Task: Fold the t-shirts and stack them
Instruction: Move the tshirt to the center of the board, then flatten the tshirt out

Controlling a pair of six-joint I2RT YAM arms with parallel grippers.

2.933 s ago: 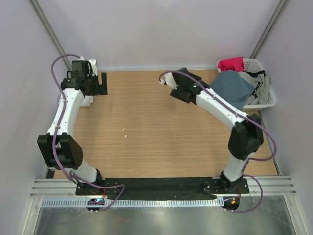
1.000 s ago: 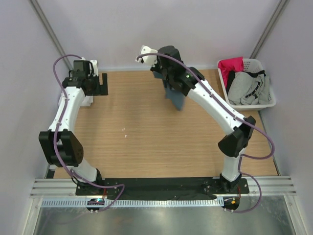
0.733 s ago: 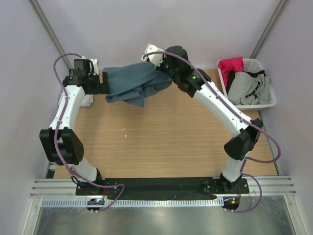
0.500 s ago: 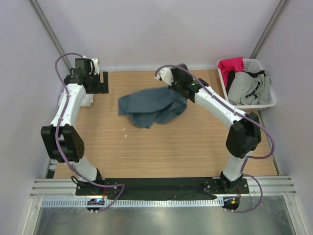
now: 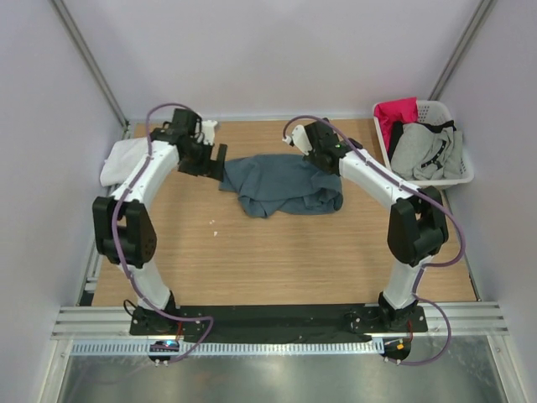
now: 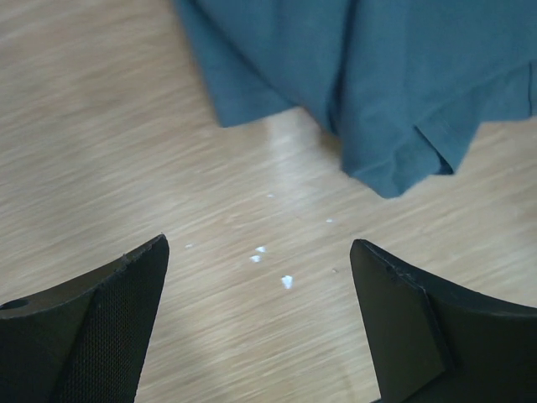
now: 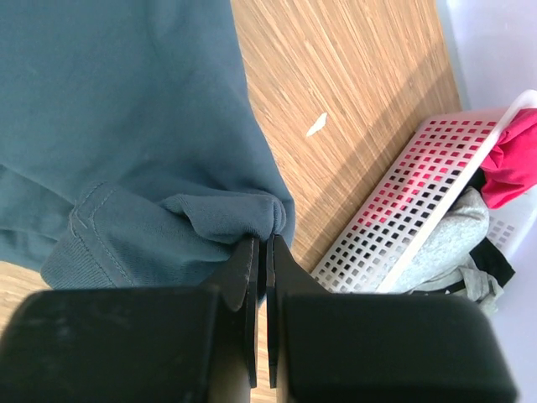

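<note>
Right gripper (image 7: 262, 242) is pinched shut on a small bunched-up bit of the blue t-shirt (image 5: 285, 186). Left gripper (image 6: 258, 250) is wide open and holds nothing. It hangs low over the wood, and the edge of the blue t-shirt is just in front of its fingers.

Under both hands is the big wooden table (image 5: 252, 260). The blue t-shirt lies on it in a crumpled heap that reaches from the right gripper across toward the left gripper. It is not flat, and parts of it are folded over each other.

A white basket (image 7: 386, 218) sits near the right gripper, on the side away from the left gripper. It has red and grey clothes in it.

The white t-shirt (image 5: 113, 168) lies beside the left arm, out to the left of the left gripper and away from the blue one.

Some tiny white crumbs (image 6: 285, 281) lie on the wood right between the left gripper's fingers.

I think the job is at the start: the blue t-shirt is being laid out so it can be folded. Next, I think the left gripper should move forward a little and pinch the shirt's near edge. Then both hands could pull apart to make it smooth. It should grab only one layer, or the shirt may stay bunched.
</note>
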